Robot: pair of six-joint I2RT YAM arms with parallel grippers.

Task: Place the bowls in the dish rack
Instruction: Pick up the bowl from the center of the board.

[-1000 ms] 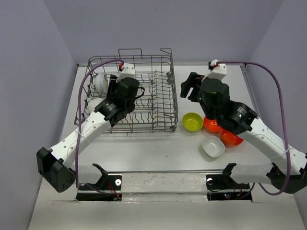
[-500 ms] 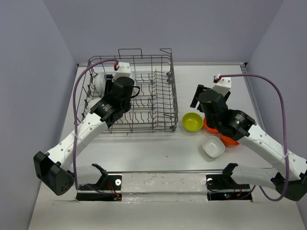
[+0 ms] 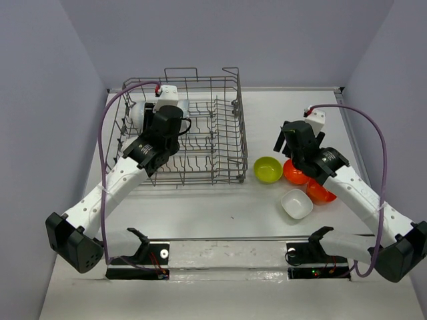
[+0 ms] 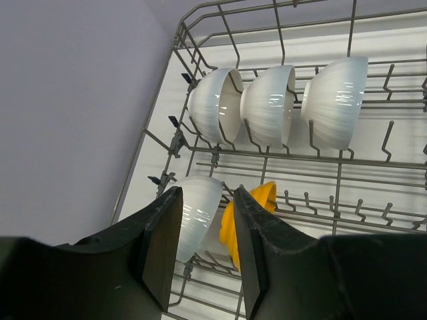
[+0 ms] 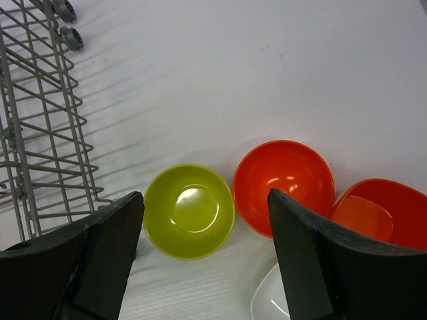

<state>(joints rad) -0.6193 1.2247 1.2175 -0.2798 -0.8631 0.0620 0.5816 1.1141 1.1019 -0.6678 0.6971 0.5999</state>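
Overhead, right jaws wide, lime bowl (image 5: 190,210) below

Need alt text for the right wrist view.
The right tool hangs open above a lime green bowl and a red-orange bowl on the table. A second red-orange bowl sits at right, part of a white bowl below, the dish rack at left.

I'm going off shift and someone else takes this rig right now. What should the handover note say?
Left gripper: part open above the dish rack, nothing visibly gripped; a white bowl stands in the rack just past its fingers.
Right gripper: wide open, empty, above the lime green bowl.
Done: five bowls racked, that one, three more white bowls and an orange-yellow bowl.
Left: four on the table right of the rack: lime green, two red-orange bowls, a white squarish bowl.
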